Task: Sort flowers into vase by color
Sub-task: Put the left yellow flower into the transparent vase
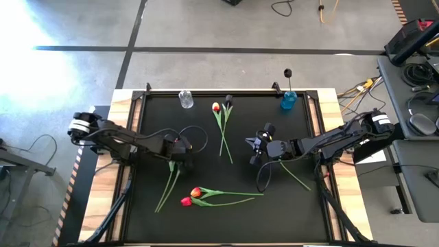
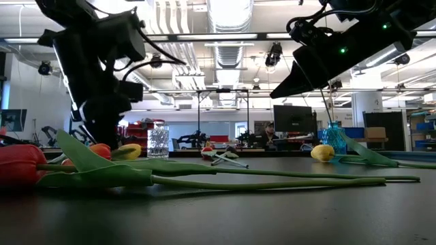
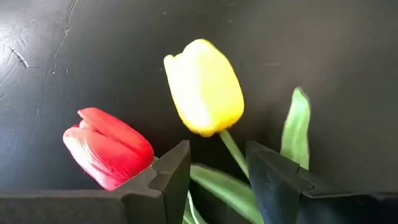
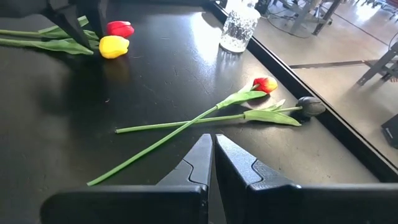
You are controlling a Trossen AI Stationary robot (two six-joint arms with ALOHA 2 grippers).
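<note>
Yellow tulip (image 3: 204, 87) stem lies between the left gripper's (image 3: 217, 163) parted jaws; right jaws together.

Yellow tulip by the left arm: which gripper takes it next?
Left. Its gripper is open with the yellow tulip's stem between the fingers, a red tulip beside it. The right gripper is shut, facing the tulips near the clear vase.

**Around the black counter**

We see a black counter (image 1: 206, 219) with a pale wooden border (image 1: 120, 99). Beyond it lies grey concrete floor (image 1: 206, 27) crossed by dark tape lines (image 1: 206, 49). At the far right, cables (image 1: 357, 89) trail toward a desk (image 1: 418, 171). In the low view, ceiling lights (image 2: 228, 13) and a monitor (image 2: 293, 117) show behind.
</note>
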